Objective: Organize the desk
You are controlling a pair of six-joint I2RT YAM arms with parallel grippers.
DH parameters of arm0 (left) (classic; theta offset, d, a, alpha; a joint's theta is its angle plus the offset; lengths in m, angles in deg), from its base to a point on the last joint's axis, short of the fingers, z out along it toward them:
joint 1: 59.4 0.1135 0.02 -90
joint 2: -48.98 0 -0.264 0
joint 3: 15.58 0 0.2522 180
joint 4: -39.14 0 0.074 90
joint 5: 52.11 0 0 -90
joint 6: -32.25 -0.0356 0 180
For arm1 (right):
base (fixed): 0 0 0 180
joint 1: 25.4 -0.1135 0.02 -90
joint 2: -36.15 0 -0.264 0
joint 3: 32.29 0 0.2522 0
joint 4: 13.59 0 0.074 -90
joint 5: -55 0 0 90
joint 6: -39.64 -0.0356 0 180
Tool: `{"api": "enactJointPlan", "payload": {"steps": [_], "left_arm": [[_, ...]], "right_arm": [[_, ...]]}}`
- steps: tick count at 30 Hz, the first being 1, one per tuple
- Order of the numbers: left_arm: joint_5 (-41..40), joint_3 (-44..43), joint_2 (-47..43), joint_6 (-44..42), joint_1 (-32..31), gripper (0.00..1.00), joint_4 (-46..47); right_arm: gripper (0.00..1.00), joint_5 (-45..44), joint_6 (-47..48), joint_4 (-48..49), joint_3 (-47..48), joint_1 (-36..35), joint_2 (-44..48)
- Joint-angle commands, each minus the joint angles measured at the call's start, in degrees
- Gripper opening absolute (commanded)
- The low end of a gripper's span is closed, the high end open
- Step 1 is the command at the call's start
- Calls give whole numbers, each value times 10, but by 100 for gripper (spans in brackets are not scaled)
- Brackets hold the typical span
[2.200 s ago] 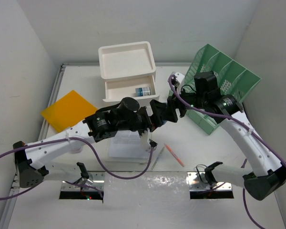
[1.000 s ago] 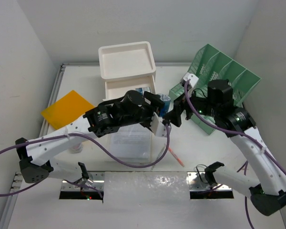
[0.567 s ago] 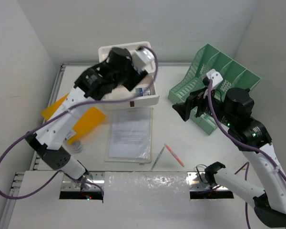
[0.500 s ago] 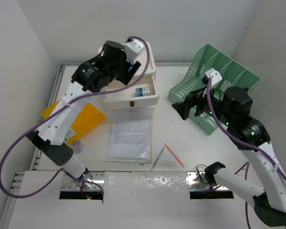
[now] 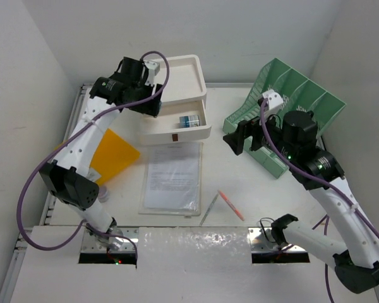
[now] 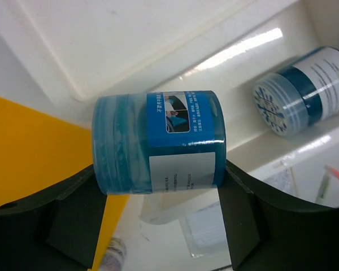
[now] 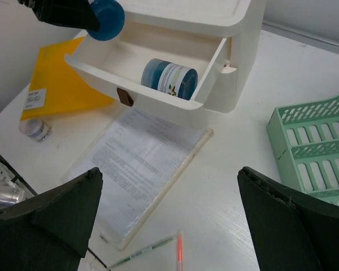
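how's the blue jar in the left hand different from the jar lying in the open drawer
The translucent blue plastic jar is gripped in the left hand, off any surface; the dark blue white-labelled jar lies loose in the open white drawer. The held one's lid is blue; the drawer one's is pale. Both are small, round and turned sideways.
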Motion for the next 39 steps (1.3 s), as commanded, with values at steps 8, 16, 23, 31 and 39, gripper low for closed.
{"api": "enactJointPlan", "payload": {"steps": [8,16,23,31,39], "left_arm": [[100,80,-29,21,-2,16,54],[93,65,-40,8,-2,81,71],[86,41,-63,-22,-2,100,104],[-12,-34,-55,-92,63,100,188],[18,-14,13,-75,108,100,260]], "right_arm": [[99,-9,-24,45,-7,-1,-50],[99,1,-29,53,-7,-1,-66],[98,2,-41,68,-10,-2,-102],[53,-190,-43,166,-37,-132,-147],[34,-335,-71,384,-136,-223,-210]]}}
